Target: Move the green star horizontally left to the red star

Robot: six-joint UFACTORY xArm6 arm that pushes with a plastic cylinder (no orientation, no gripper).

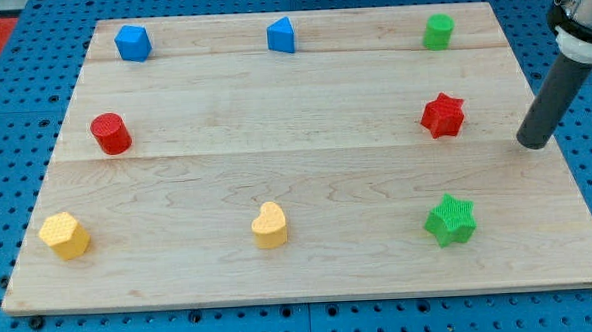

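Observation:
The green star (pixel 450 219) lies near the view's bottom right of the wooden board (pixel 296 176). The red star (pixel 443 116) lies above it, at mid height on the right. My tip (pixel 534 143) rests on the board at its right edge, to the right of the red star and up and to the right of the green star. It touches neither block.
A green cylinder (pixel 437 31) sits at the top right. Two blue blocks (pixel 132 42) (pixel 281 34) sit along the top. A red cylinder (pixel 110 133) sits at the left. A yellow hexagon (pixel 65 235) and a yellow heart (pixel 270 225) sit along the bottom.

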